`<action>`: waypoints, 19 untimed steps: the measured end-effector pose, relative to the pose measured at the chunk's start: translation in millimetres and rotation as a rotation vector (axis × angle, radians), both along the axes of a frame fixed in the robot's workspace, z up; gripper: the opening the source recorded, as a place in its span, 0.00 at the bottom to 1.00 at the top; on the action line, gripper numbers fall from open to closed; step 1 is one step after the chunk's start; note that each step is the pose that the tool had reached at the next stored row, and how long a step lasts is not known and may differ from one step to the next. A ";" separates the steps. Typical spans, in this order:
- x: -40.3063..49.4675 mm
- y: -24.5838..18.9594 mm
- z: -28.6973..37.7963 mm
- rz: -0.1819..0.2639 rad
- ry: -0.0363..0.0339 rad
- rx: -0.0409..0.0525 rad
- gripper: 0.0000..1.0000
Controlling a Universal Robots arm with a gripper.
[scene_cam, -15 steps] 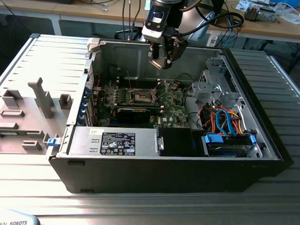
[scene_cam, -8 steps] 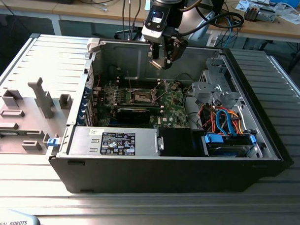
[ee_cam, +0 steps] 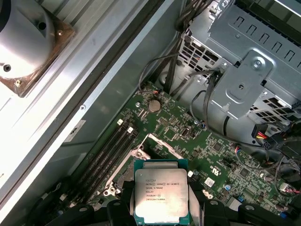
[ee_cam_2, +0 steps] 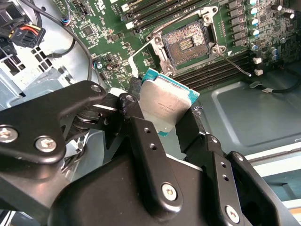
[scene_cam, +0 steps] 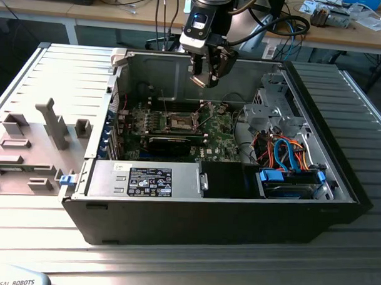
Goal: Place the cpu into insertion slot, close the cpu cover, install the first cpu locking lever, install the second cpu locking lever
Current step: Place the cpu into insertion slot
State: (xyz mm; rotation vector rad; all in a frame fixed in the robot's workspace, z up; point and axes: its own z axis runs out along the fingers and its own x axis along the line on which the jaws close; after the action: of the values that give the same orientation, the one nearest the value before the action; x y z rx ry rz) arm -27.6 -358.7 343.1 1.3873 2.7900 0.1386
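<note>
Second wrist view: gripper [ee_cam_2: 165, 118] covers cpu [ee_cam_2: 163, 101] edges.

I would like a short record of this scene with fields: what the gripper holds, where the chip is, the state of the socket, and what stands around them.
gripper: black two-finger gripper, shut on the cpu
cpu: small flat square chip with silver-grey metal top, clamped at two opposite edges, in the air above the green motherboard
insertion slot: square dark-centred socket with metallic rim, empty; chip not yet in it
housing: open grey metal computer case on a ribbed metal table
</note>
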 end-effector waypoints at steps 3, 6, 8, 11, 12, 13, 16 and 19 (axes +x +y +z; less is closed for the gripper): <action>0.0 0.0 0.0 -0.001 0.0000 0.0000 0.54; 0.0 0.0 0.0 -0.003 0.0000 0.0001 0.54; 0.0 0.0 0.0 -0.004 0.0000 0.0000 0.54; 0.0 0.0 0.0 -0.007 0.0000 0.0000 0.54; 0.0 0.0 0.0 -0.007 0.0000 0.0000 0.54; 0.0 0.0 0.0 -0.008 0.0000 0.0000 0.54; 0.0 0.0 0.0 -0.009 0.0000 0.0000 0.54; 0.0 0.0 0.0 -0.010 0.0000 0.0000 0.54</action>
State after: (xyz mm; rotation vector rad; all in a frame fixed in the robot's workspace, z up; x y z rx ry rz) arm -27.6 -358.6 343.1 1.4017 2.7823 0.1384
